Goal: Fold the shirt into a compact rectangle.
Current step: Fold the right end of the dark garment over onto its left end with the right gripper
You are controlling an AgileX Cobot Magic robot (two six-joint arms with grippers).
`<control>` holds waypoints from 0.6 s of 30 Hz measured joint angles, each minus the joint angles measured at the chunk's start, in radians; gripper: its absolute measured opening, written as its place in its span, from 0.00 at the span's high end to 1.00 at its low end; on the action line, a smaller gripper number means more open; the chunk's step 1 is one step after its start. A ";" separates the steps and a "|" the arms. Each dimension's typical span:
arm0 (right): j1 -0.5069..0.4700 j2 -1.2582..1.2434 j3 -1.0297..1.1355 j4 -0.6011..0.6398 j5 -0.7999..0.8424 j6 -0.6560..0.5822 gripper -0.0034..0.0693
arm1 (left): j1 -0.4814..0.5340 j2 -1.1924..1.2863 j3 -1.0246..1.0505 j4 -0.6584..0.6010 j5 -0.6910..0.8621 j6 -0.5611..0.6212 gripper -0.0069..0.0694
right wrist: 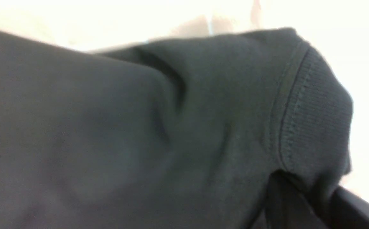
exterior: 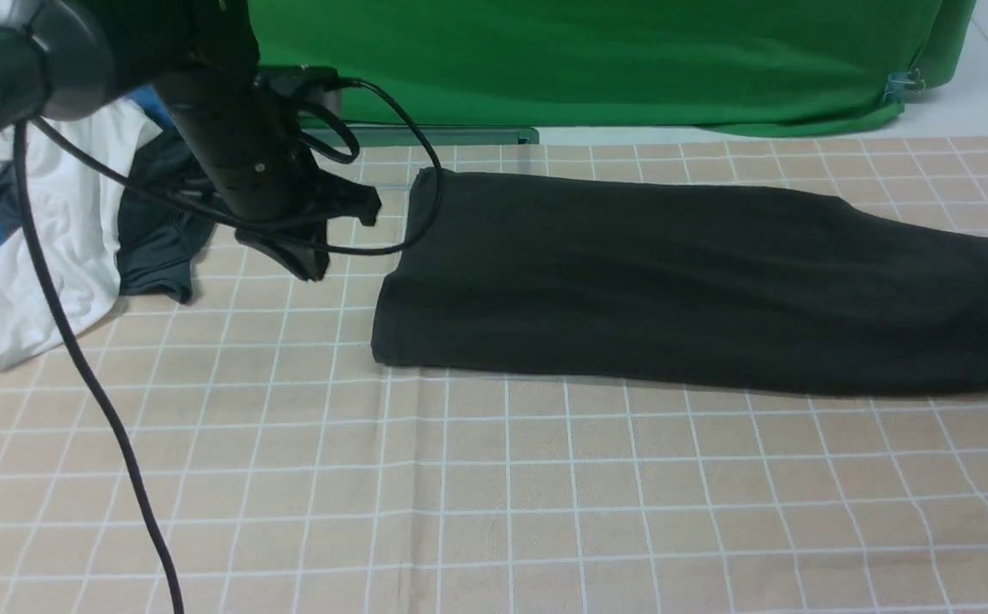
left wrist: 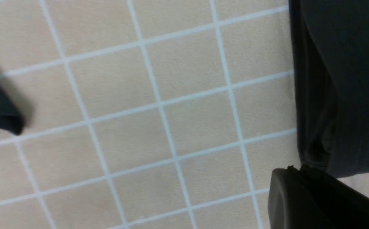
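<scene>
A green backdrop (exterior: 596, 60) stands behind the desk (exterior: 494, 495), which is covered with a checked cloth. The shirt (exterior: 673, 281) lies flat across the desk's middle and right as a long folded strip, ready for a crosswise fold. The left claw (exterior: 314, 256), clenched and empty, hovers just beside the strip's left end. The right claw (right wrist: 302, 203) grasps the ribbed edge (right wrist: 315, 111), probably to carry that end over.
</scene>
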 joint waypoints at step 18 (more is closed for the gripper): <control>0.604 0.015 -0.218 0.346 -0.120 0.020 0.81 | 0.162 -0.124 0.000 -0.073 0.032 -0.019 0.88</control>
